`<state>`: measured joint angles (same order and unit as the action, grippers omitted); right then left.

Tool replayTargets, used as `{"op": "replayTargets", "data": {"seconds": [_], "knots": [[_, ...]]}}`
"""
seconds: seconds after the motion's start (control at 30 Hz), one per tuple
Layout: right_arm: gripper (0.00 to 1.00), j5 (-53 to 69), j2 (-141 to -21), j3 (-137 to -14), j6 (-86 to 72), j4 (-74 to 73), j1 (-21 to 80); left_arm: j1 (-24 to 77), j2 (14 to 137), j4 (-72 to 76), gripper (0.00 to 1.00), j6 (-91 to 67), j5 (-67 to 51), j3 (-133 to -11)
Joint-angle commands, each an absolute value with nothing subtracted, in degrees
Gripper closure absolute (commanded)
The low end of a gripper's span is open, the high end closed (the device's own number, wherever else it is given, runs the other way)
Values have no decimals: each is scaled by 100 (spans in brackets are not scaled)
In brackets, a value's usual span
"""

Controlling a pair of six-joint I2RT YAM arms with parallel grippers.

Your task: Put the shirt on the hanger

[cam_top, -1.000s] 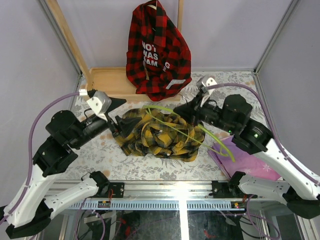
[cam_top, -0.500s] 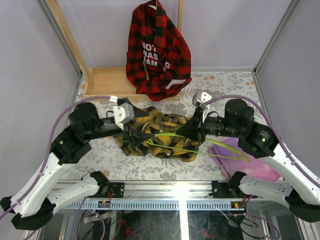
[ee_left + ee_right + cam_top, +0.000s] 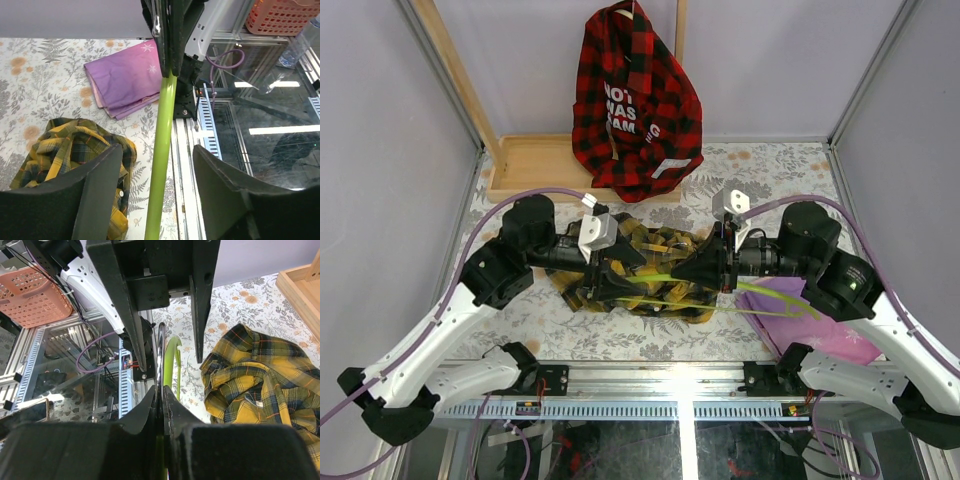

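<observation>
The yellow and dark plaid shirt lies crumpled on the floral table between my two arms. The thin lime-green hanger is held above it, stretching from the shirt toward the purple cloth. My right gripper is shut on the hanger, whose wire comes out past its closed tips. My left gripper faces it. Its jaws stand open on either side of the green bar, with gaps both sides. In the left wrist view the shirt lies left of and below that gripper.
A red-and-black plaid shirt hangs on the wooden rack at the back. A folded purple cloth lies at the right front. The metal front rail runs along the table's front edge. An orange basket stands off the table.
My left gripper has swung right over the shirt until its jaws straddle the hanger bar, and the jaws have narrowed. My right gripper has lowered slightly, holding the hanger.
</observation>
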<state>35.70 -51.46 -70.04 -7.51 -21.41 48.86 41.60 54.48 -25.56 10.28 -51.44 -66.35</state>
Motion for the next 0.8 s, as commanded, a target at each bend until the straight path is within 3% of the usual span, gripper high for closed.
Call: {"op": "replayTargets", "data": {"seconds": [0.0,0.27,0.37,0.5,0.53,0.63,0.77], "knots": [[100,3769,-5041,-6974,-915,-1472,4885,4188,5558,-2098,47,797,-5601,-6543],[97,3854,-4994,-6645,-1260,-760,4884,4194,5781,-2271,84,820,-5469,-6606],[84,3706,-4931,-6639,-1179,-984,4882,4192,5843,-2498,100,1012,-5371,-6712],[37,3342,-4698,-6636,-1031,-1573,4886,4193,5785,-2904,100,1389,-5094,-6804],[31,3238,-4621,-6636,-974,-1768,4885,4192,5752,-3034,100,1494,-5042,-6831],[23,3043,-4432,-6672,-774,-2341,4886,4193,5667,-3365,100,1781,-4865,-6899],[21,2925,-4197,-6730,-539,-3080,4879,4194,5588,-3754,100,2036,-4766,-7044]]}}
